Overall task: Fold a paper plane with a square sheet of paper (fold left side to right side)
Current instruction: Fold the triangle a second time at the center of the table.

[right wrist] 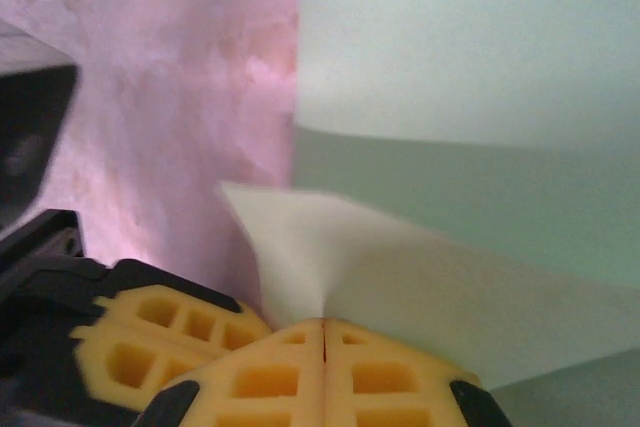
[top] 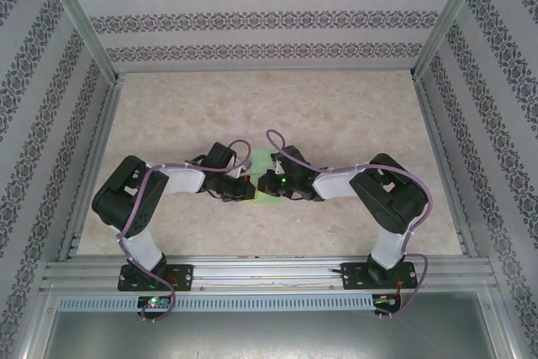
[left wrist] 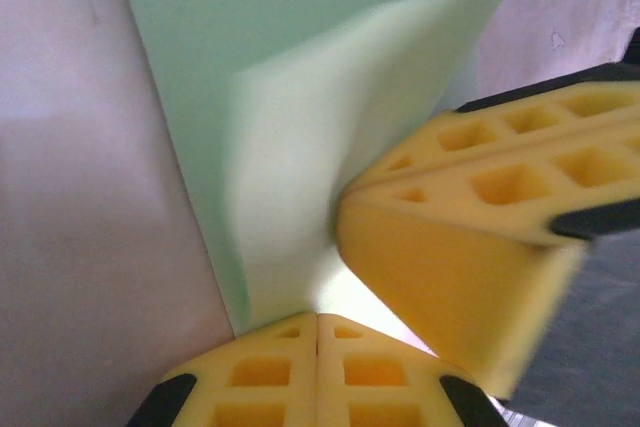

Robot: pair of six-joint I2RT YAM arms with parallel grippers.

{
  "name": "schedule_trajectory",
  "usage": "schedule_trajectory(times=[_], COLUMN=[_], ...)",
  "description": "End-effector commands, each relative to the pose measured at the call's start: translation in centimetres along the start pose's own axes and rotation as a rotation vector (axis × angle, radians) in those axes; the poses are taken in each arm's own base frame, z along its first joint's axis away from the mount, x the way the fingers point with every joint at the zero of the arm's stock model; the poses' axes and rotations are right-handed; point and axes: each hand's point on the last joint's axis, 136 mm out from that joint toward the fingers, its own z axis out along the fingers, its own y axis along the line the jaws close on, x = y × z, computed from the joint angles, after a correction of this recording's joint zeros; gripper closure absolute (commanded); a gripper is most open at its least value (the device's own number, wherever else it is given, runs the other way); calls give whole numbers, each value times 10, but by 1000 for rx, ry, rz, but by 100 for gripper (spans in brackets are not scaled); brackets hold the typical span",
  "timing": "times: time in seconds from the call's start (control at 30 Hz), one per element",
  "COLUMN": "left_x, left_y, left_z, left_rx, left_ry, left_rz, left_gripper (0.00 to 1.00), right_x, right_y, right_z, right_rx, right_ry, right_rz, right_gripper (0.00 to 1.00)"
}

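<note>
Right end effector [right wrist: 323, 335], pressed together, pinches a raised flap of the paper [right wrist: 450, 277], likely to carry the fold over. Left end effector [left wrist: 317, 335], pressed together too, meets the paper's near edge, probably steadying it mid-worktop [top: 336, 115].

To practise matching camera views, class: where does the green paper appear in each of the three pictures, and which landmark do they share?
Top external: green paper in the middle of the table.
Left wrist: upper middle, above the left gripper.
Right wrist: right half, a raised corner pinched in the right gripper.
Shared landmark: the pale marbled table beside the paper.
</note>
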Motion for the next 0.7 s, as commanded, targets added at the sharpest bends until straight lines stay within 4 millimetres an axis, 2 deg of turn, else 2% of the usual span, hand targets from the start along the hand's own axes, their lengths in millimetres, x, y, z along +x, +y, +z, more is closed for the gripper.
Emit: schedule_trajectory(times=[0.0, 0.27, 0.67], left_x=[25, 33, 43], left_y=[29, 38, 48], left_z=[11, 10, 12], left_rx=[-106, -142, -165], left_ry=[78, 92, 110], left_rz=[-70, -110, -141], left_gripper=[100, 100, 100], right_x=[21, 16, -6], right_y=[-36, -55, -58], right_z=[5, -2, -11], right_rx=[106, 150, 143], right_ry=[55, 42, 2], right_rz=[35, 25, 30], right_gripper=[100, 100, 100])
